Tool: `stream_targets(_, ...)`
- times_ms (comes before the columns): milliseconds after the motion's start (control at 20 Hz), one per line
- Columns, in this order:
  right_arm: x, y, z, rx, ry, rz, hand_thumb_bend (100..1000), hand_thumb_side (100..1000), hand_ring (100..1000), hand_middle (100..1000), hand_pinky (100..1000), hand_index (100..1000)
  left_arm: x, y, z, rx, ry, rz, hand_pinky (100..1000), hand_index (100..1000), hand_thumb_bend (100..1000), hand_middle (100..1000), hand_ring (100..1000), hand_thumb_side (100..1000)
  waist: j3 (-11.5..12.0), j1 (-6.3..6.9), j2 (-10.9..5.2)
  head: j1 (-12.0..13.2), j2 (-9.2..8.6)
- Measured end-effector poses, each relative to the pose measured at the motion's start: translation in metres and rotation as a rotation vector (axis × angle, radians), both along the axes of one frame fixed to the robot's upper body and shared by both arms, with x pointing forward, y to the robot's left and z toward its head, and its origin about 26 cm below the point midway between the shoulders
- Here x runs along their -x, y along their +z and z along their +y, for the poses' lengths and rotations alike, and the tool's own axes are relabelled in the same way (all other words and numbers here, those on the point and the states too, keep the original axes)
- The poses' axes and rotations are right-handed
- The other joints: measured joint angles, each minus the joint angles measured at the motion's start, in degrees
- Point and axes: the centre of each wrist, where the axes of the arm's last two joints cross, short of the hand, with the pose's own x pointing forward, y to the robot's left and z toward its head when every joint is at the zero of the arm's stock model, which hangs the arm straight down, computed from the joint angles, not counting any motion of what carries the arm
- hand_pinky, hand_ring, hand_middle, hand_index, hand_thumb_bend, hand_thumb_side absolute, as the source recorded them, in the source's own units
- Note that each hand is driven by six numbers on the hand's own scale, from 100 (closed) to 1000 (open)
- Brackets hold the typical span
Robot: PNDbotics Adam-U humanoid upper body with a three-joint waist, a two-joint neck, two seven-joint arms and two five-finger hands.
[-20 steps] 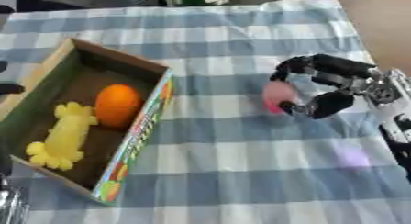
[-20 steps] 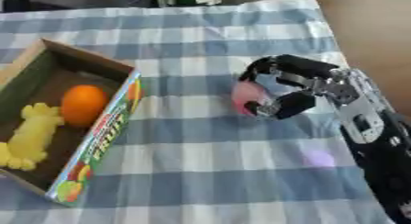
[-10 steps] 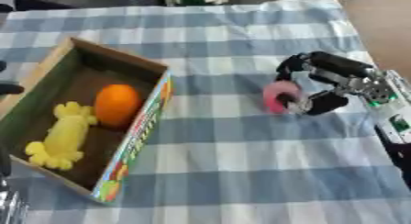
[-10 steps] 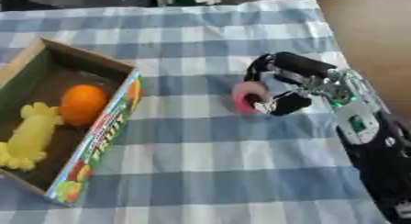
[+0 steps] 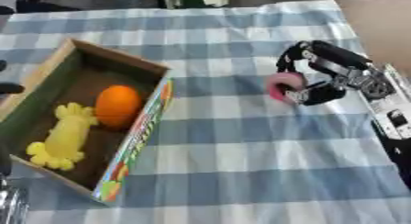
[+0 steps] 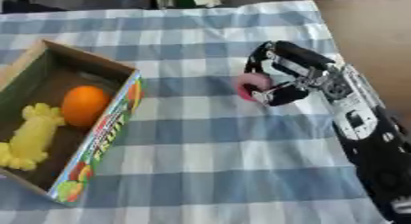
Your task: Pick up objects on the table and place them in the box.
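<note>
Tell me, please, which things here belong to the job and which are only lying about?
Belong to the job:
- pink object, held in the right hand
- cardboard box
- orange, in the box
- yellow toy, in the box

Only lying about:
- blue checked tablecloth

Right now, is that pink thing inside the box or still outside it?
Outside. The pink thing is held in the right robot hand over the checked cloth, well right of the box.
</note>
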Motion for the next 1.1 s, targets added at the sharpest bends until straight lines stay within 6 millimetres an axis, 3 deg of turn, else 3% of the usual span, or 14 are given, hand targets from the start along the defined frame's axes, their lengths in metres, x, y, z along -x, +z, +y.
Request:
stream_targets(100, 0.000, 0.010, 0.004, -0.030, 0.012, -0.022, 100, 100, 709, 294, 796, 507, 0.000, 0.000, 0.000, 0.000, 0.000, -0.001, 509, 747, 100, 628, 700, 707, 0.00, -0.01, -0.37, 0.08, 0.03)
stream_targets(150, 0.001, 0.015, 0.007, -0.046, 0.020, -0.034, 100, 179, 707, 294, 794, 506, 0.000, 0.000, 0.000, 0.000, 0.000, -0.001, 509, 747, 100, 628, 701, 709, 0.00, -0.01, -0.50, 0.12, 0.05)
stream_targets(200, 0.001, 0.021, 0.010, -0.064, 0.031, -0.047, 100, 100, 705, 293, 792, 504, 0.000, 0.000, 0.000, 0.000, 0.000, -0.001, 509, 747, 100, 628, 701, 706, 0.00, -0.01, -0.63, 0.13, 0.07)
stream_targets(450, 0.000, 0.058, 0.039, -0.143, 0.127, -0.107, 100, 100, 698, 289, 783, 494, 0.000, 0.000, 0.001, -0.005, -0.002, 0.000, 509, 748, 100, 628, 701, 703, 0.12, -0.17, -1.37, 0.12, 0.57)
stream_targets(800, 0.002, 0.094, 0.095, -0.198, 0.296, -0.137, 100, 100, 693, 284, 789, 484, 0.000, 0.000, 0.001, -0.008, -0.005, 0.000, 509, 749, 100, 628, 702, 697, 0.63, -0.20, -1.90, -0.16, 0.77)
stream_targets(1100, 0.000, 0.105, 0.151, -0.195, 0.431, -0.114, 100, 100, 692, 276, 802, 474, 0.000, 0.000, 0.002, -0.019, -0.009, -0.001, 508, 749, 100, 629, 702, 698, 1.20, -0.57, -2.17, -0.70, 1.03)
